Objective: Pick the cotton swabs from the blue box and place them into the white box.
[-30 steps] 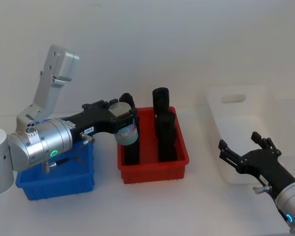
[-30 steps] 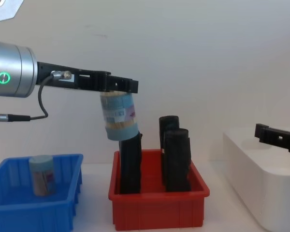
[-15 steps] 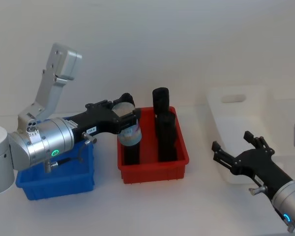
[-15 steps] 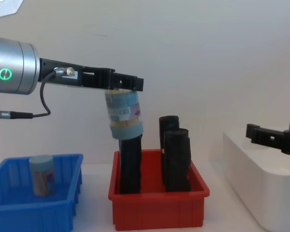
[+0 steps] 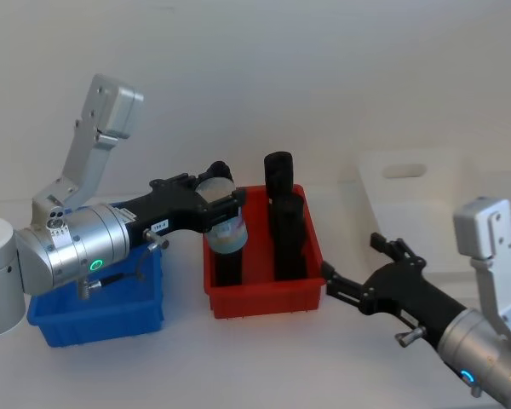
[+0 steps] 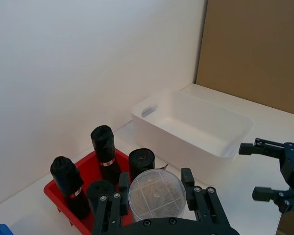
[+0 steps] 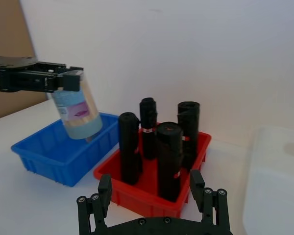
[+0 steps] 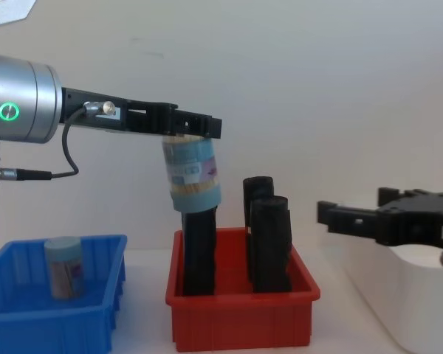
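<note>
- Ribs run round the rim of the blue box at our far left. It is glossy moulded plastic with sloped walls, and one tub of cotton swabs stands upright inside it.
- We see the left gripper clamped across the lid end of a second tub. That tub hangs tilted in the air above the near-left part of the red bin.
- We judge the tubs light and stiff but thin-walled. The clear sides and printed label look smooth, so a grip at the lid could slip or pop the lid off. A hold across the cylinder's middle with moderate squeeze would be safer.
- The red bin sits on the table below, with tall matte black blocks standing upright in it. They reach close to the hanging tub's base.
- The right gripper hovers with its fingers spread and empty, just beside the red bin's right corner.
- The white box is smooth, round-cornered and deep. It stands at our far right, well apart from the held tub.
</note>
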